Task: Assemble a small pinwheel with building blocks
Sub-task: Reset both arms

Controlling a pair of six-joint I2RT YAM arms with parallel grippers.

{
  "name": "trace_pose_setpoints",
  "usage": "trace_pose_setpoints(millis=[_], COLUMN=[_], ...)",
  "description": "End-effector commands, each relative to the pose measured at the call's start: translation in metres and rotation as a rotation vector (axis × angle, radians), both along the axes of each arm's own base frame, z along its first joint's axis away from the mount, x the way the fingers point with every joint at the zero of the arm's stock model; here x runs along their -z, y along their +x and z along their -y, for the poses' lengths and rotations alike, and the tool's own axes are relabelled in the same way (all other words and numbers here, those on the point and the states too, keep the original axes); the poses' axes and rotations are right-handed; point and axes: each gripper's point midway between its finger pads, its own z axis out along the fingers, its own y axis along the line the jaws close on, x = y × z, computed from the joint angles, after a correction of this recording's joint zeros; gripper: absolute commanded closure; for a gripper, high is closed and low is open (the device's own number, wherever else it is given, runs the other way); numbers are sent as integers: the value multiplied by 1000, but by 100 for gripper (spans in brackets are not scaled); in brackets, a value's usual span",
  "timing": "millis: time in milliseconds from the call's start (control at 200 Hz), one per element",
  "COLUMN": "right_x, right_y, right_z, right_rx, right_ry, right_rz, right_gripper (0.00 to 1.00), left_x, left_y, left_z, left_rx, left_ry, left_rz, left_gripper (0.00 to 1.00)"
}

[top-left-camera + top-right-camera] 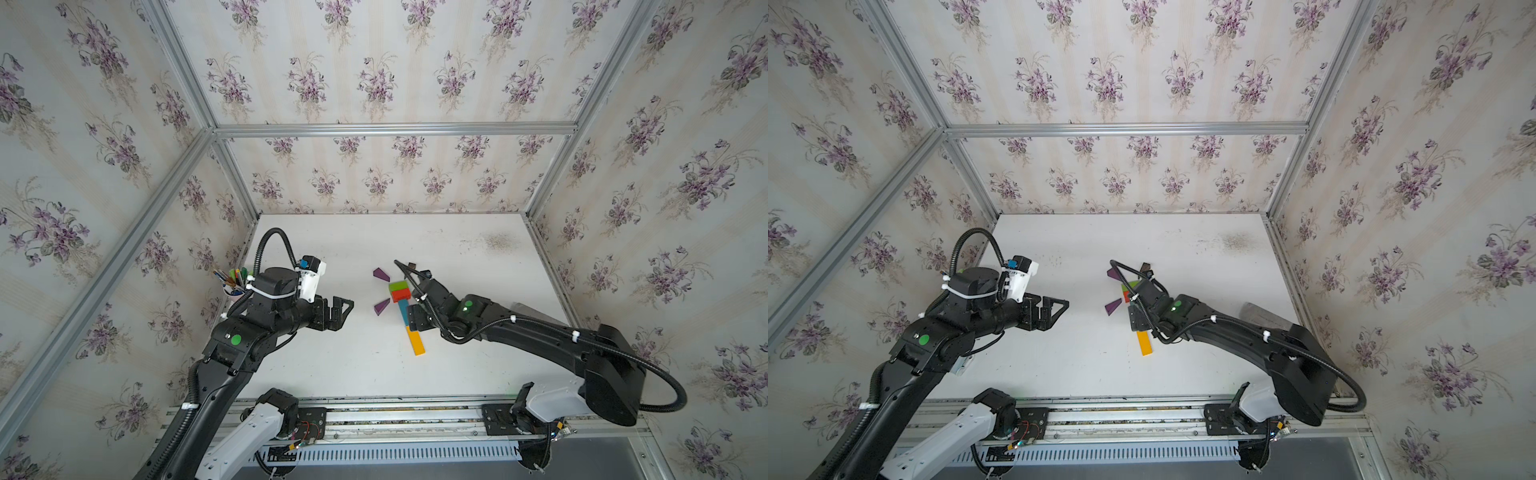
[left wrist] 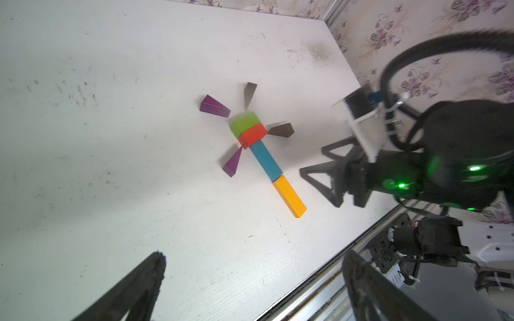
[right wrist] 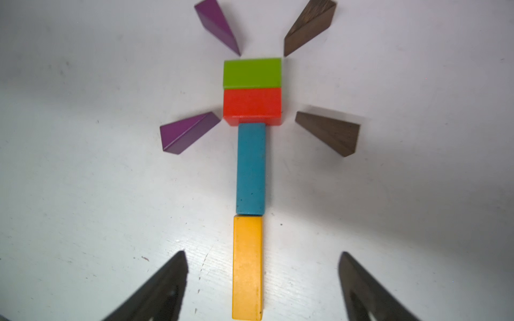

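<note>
Since the wedges (image 3: 192, 133) fan from its hub (image 3: 251, 91) and its bars (image 3: 251, 169) abut, the pinwheel (image 2: 261, 155) looks finished. The right gripper (image 3: 262, 252) and left gripper (image 2: 253, 251) therefore hang wide open, empty.

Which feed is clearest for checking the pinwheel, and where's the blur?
Right wrist view: pinwheel sharp, though the brown wedge by the red block has a smeared edge and the right gripper is out of focus. Left wrist view: pinwheel sharp too, right arm blurred. Both top views: that arm covers part of the pinwheel.
</note>
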Motion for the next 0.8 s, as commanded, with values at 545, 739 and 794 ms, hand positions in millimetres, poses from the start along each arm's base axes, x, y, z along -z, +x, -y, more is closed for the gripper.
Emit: trace_pose_setpoints(millis=[545,739,794], right_x=[-30,-20,-12], right_y=[122,130,131], right_z=[182,216,216], right_rx=[254,344,335], right_ry=[1,-124,-104], right_rz=[552,745,759], right_gripper=[0,0,0], left_x=[116,140,141], left_y=[128,148,154], left_z=[-92,-98,-99], left_rx=[-470,-464,-461], left_ry=[434,407,415], left_rz=[304,430,433], left_gripper=[1,0,0])
